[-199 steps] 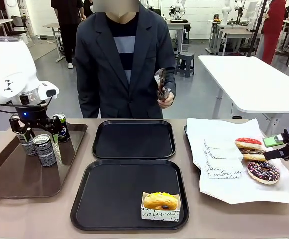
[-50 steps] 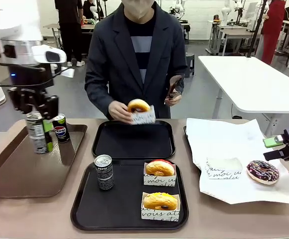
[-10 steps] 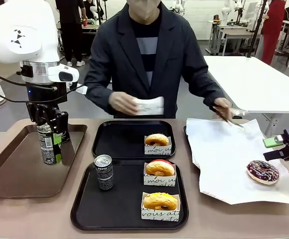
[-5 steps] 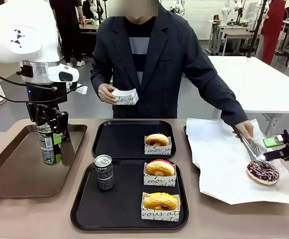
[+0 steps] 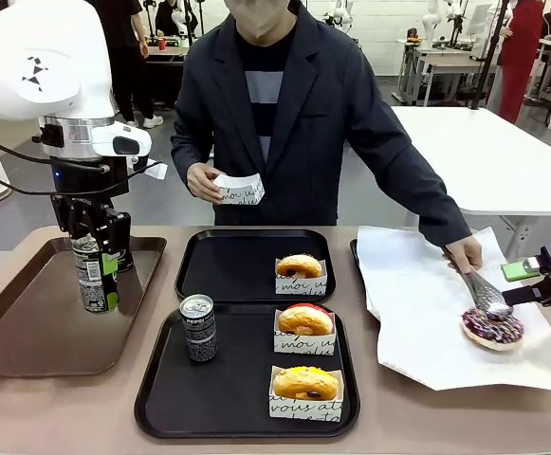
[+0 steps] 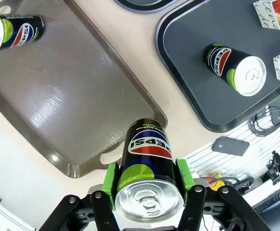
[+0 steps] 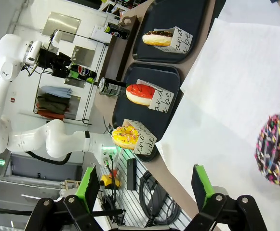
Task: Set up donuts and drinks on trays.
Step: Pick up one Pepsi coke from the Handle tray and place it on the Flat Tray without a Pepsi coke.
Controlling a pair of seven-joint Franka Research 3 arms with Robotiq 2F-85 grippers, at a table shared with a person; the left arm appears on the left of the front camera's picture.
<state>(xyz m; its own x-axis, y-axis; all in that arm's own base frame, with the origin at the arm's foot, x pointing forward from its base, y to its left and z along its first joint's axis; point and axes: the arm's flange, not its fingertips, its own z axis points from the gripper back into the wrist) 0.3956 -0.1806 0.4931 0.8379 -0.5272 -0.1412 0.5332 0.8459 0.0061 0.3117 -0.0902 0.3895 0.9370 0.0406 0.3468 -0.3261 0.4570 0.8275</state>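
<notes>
The left hand point(image 6: 147, 182) is clamped on an upright can point(image 6: 147, 154), held over the brown tray point(image 5: 28, 332). The right hand point(image 7: 144, 187) stands wide open with nothing in it, near the sprinkle donut point(image 5: 491, 329) on the white paper point(image 5: 417, 313); the person's tongs point(image 5: 484, 296) touch that donut. The near tray point(image 5: 237, 379) carries a second can point(image 5: 198, 327) and two donuts point(image 5: 304, 382) in holders. The far tray point(image 5: 218, 265) carries one donut point(image 5: 299, 265). The person's other hand point(image 5: 202, 180) holds an empty holder point(image 5: 239, 188).
</notes>
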